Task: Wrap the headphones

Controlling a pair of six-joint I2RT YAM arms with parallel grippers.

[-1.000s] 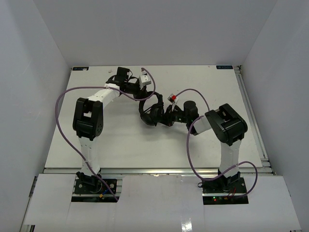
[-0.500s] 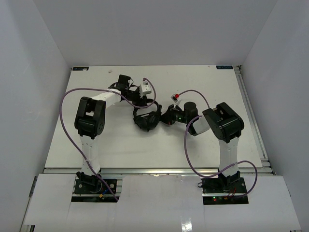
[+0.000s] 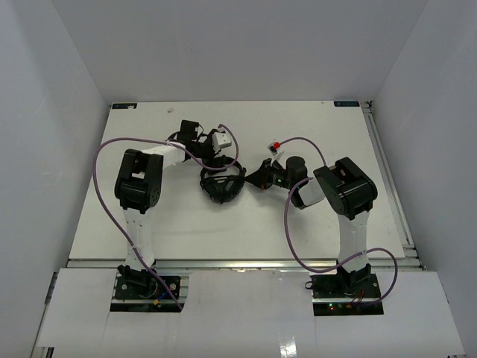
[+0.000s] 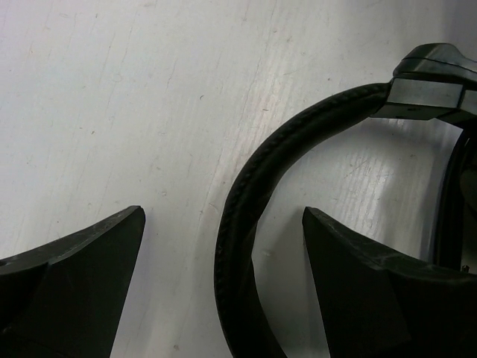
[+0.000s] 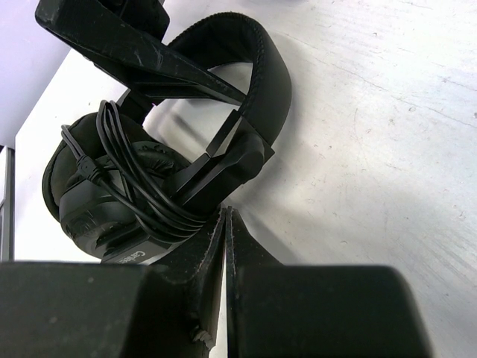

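Observation:
The black headphones (image 3: 222,185) lie on the white table (image 3: 320,127) between the two arms. Their thin dark cable (image 5: 123,168) is looped around the earcups (image 5: 82,201). My left gripper (image 3: 215,162) stands open over the far side of the headphones. In the left wrist view the padded headband (image 4: 250,186) runs between the spread fingers (image 4: 89,276) without touching either one. My right gripper (image 3: 256,179) is shut, and its tips (image 5: 226,215) rest against the end of the headband (image 5: 238,160). Nothing shows between them.
Thick purple robot cables (image 3: 289,224) loop out from the left arm (image 3: 99,160) and the right arm. White walls enclose the table on three sides. A metal rail (image 3: 386,171) runs along its right edge.
My left gripper has opened and let go of the headband. The headphones have shifted left and slightly toward the near edge. The right gripper kept about the same place and stayed shut.

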